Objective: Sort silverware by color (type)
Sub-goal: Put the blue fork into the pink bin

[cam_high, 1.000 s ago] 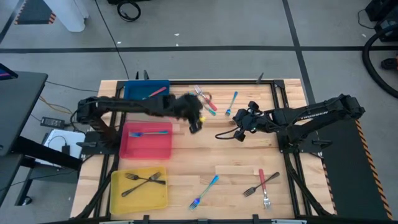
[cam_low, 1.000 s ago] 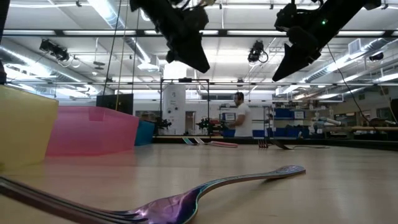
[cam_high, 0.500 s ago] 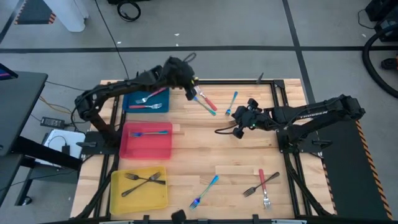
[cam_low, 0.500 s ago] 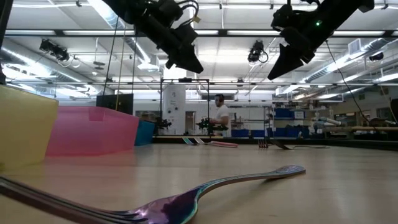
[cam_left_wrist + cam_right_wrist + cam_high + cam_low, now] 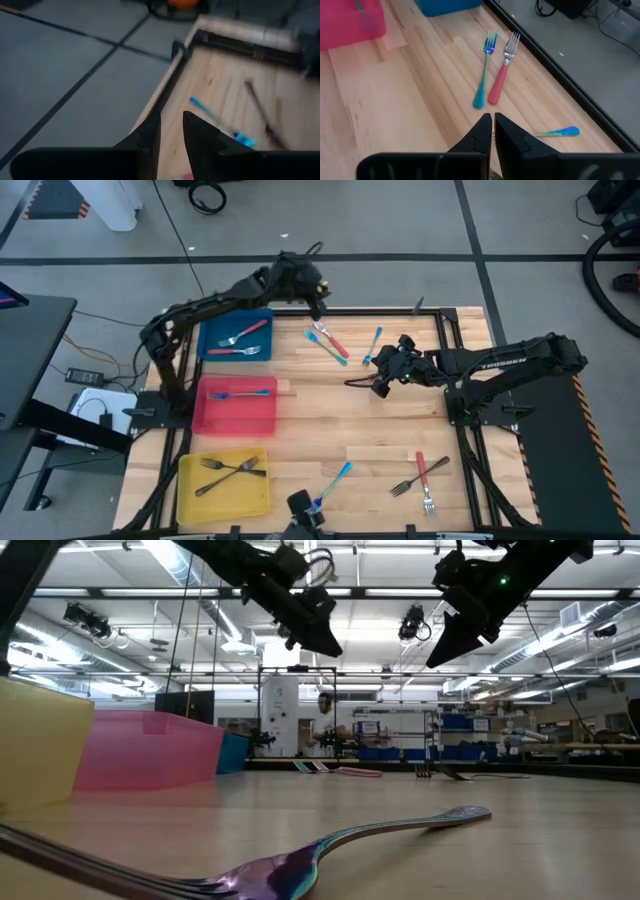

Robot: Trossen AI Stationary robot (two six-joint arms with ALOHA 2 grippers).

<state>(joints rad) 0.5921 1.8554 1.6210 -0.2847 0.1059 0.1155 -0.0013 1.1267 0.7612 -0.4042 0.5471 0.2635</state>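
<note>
My left gripper [image 5: 318, 298] hovers part open above the table's far edge, past the blue tray's [image 5: 262, 317] far right corner, holding nothing. My right gripper [image 5: 381, 384] hovers shut over the table's middle right, its tips [image 5: 493, 120] bare. Its own black cable hangs just left of it. A red-handled fork [image 5: 500, 75] and a blue fork [image 5: 484, 77] lie side by side near the far edge, with another blue fork [image 5: 373, 344] to their right. Near the near edge lie a blue fork [image 5: 331, 485], a red-handled fork [image 5: 431, 468] and a dark fork [image 5: 405, 485].
The blue tray holds two red-handled forks [image 5: 238, 336]. In the red tray [image 5: 270, 418] lies a blue fork [image 5: 236, 393], and the yellow tray [image 5: 190, 498] holds dark forks [image 5: 228, 471]. The trays line the left side, and bare wood lies between them and the loose forks.
My left gripper has swung from the table's middle, beside the red tray, up and toward the far edge, ending past the blue tray's far right corner. My right gripper has crept slightly toward the far edge. The silverware on the table has stayed put.
</note>
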